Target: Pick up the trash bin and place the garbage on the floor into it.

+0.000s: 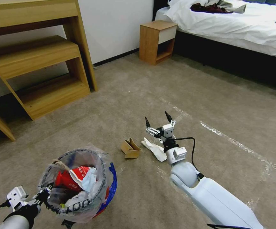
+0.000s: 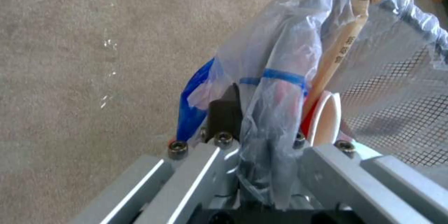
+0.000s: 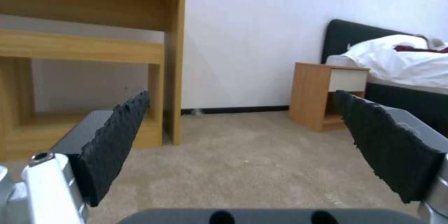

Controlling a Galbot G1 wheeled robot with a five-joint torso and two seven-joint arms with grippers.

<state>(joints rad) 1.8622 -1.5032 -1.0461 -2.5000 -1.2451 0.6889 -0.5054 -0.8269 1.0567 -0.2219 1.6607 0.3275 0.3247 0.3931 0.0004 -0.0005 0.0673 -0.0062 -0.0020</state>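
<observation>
The left gripper [image 1: 45, 193] gripped the part-filled bin [image 1: 80, 186]; the right gripper [image 1: 158, 121] gaped empty above cardboard [image 1: 130, 148] and paper [image 1: 155, 149].

The trash bin [image 1: 80, 184] sits low on the left, the left gripper [image 1: 44, 194] clamped on its near rim, wrappers and a stick [image 1: 61, 164] inside it. To its right on the floor [image 1: 208, 105] lies a cardboard scrap [image 1: 130, 148], then crumpled paper [image 1: 154, 149] just beside it. The right gripper [image 1: 159, 121] hangs spread over the paper, apparently not touching. Behind stand shelves [image 1: 39, 63] at left, a nightstand [image 1: 157, 41] and a bed [image 1: 239, 28] at right
</observation>
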